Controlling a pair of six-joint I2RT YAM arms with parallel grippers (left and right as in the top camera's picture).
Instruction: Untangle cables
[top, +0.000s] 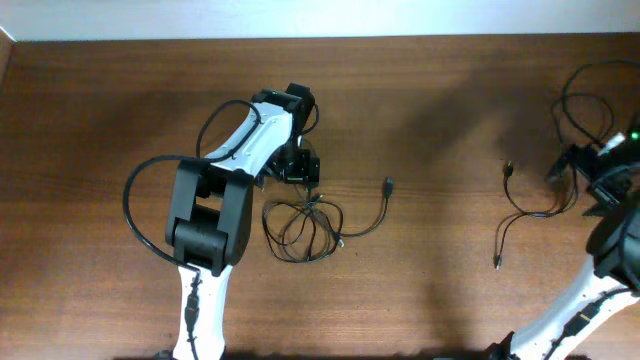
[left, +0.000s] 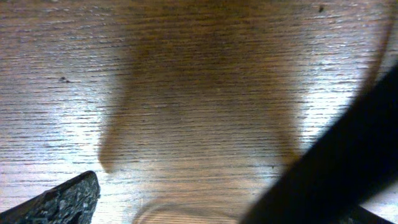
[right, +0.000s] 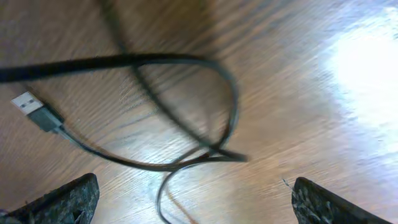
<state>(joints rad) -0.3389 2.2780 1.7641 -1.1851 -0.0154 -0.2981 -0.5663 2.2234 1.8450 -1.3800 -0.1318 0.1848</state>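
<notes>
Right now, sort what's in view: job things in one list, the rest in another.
Job:
- knotted cables
- loose cable

Just there:
- table
- arm wiring

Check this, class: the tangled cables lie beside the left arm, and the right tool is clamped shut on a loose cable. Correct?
The right tool is open, its fingers wide apart, and the loose cable lies unheld, as the right wrist view shows. The tangled cables do lie beside the left arm.
</notes>
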